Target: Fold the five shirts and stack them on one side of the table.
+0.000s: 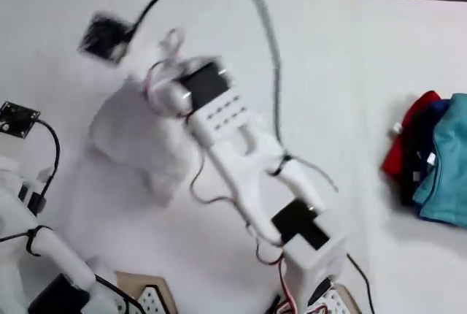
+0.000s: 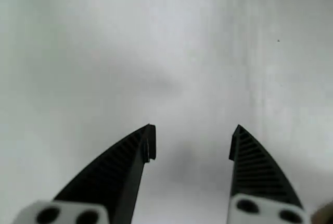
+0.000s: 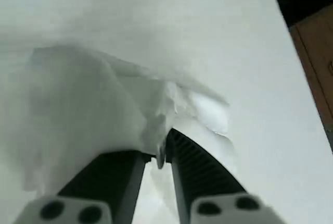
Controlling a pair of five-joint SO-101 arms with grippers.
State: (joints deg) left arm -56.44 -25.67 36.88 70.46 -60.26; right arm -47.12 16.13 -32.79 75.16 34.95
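You see a flat white table top (image 1: pixel 350 58) from above. A crumpled white plastic bag (image 1: pixel 135 150) lies left of the middle. The white plastic right arm (image 1: pixel 233 135) stretches slantwise from the near edge, and its blurred far end is over this bag. A pile of red, dark blue and teal shirts (image 1: pixel 430 157) lies at the right edge, well apart. The white left arm (image 1: pixel 44 244) stands at the near left corner.

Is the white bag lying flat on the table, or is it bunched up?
Bunched up. The white bag gathers in uneven wrinkles at the right gripper, whose fingers are shut on a pinch of its plastic.
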